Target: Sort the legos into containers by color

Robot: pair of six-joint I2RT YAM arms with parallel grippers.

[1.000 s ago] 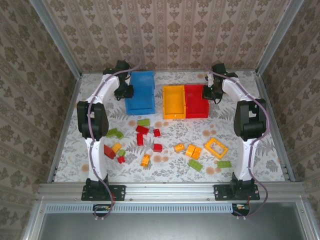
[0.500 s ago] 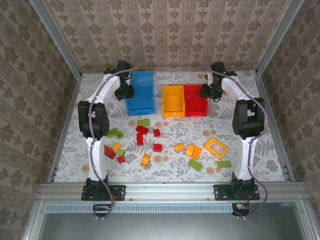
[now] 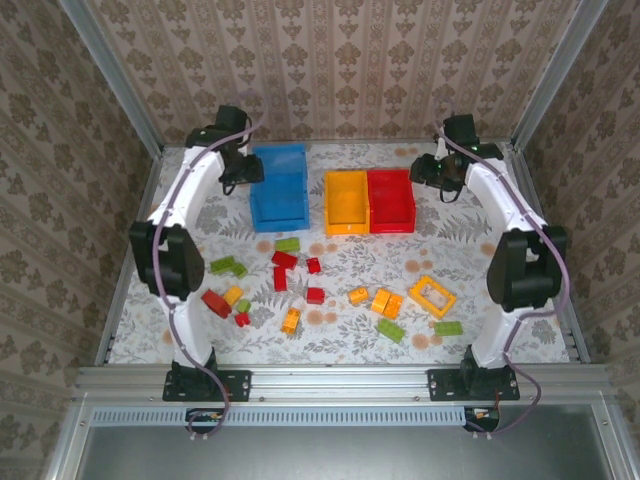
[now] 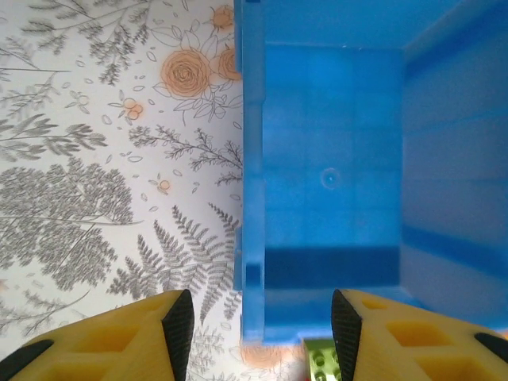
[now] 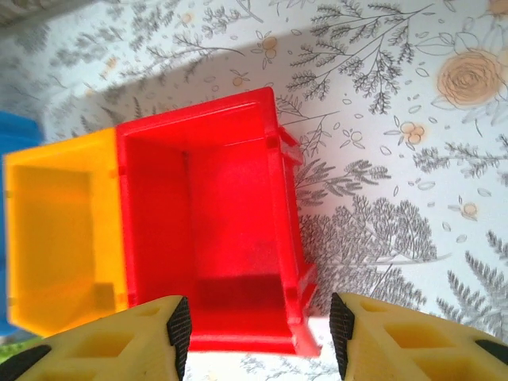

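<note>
From above, we see the left gripper (image 3: 247,172) at the far end of the table. The blue rectangular plastic bin (image 3: 280,188) stands just to its right, the bin's left wall close against it. The right gripper (image 3: 428,172) hangs on the other side, with the red rectangular plastic bin (image 3: 391,201) just to its left. The yellow-orange rectangular plastic bin (image 3: 347,203) touches the red one on the side away from that gripper. The small chunky plastic bricks in red, lime green and yellow-orange (image 3: 284,260) lie scattered on the floral-printed tabletop (image 3: 460,230). They are well back from both grippers, toward the arm bases, and the hollow rectangular yellow frame piece (image 3: 432,296) is among them.

Through the left wrist camera, we see the left gripper (image 4: 262,333) with its yellow fingers (image 4: 119,341) spread apart, gripping nothing. The blue bin's left wall (image 4: 252,159) runs straight ahead from the gap. A lime green brick (image 4: 321,361) peeks out beside the right finger.

Through the right wrist camera, the right gripper (image 5: 260,337) also has its fingers (image 5: 413,341) apart and holds nothing. The red bin (image 5: 214,230) sits ahead of the gap, and the yellow-orange bin (image 5: 55,238) sits ahead of the left finger.
</note>
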